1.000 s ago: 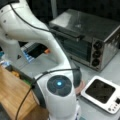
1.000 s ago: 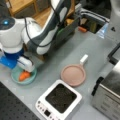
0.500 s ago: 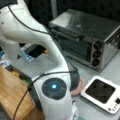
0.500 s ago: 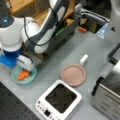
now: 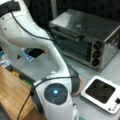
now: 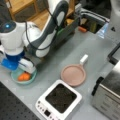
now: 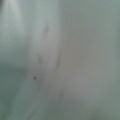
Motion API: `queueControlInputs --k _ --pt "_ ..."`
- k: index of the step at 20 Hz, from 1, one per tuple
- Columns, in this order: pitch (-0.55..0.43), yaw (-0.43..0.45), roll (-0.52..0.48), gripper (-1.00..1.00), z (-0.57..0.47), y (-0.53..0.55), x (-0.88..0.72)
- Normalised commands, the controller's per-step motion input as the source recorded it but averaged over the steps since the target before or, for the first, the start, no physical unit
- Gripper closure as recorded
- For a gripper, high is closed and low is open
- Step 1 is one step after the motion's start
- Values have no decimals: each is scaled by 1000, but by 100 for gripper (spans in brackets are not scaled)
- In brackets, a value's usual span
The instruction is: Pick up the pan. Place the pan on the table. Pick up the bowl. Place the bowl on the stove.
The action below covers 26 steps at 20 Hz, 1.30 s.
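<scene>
Bowl (image 6: 23, 77) sits directly under the gripper (image 6: 25, 67) on the table (image 6: 57, 58), orange pieces inside — can't tell if fingers are spread or pinching the rim. Pan (image 6: 73, 74) already down on the table, well off to gripper's side, handle pointing away from stove (image 6: 59, 101) — stove bare. Toaster oven (image 5: 86, 42) beyond. Wrist view shows only blurred pale surface.

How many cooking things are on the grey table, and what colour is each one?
Pink: 1, the pan
Teal: 1, the bowl, with something orange in it
White and black: 1, the stove
Steel: 1, the toaster oven
Total: 4
The gripper is at the bowl.
</scene>
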Motion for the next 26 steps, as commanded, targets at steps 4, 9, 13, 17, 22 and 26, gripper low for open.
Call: queueControlInputs --k 4,9,13,17,22,26 --pt "-89 -41 172 100 19 -61 37" --pt "-82 -45 166 100 26 -67 33" --pt "-84 -50 172 100 26 -50 42" --pt "-70 -48 168 100 -3 -55 27" --pt "-16 -43 163 100 -10 -109 -43" --pt "61 -66 206 100 169 -65 -75"
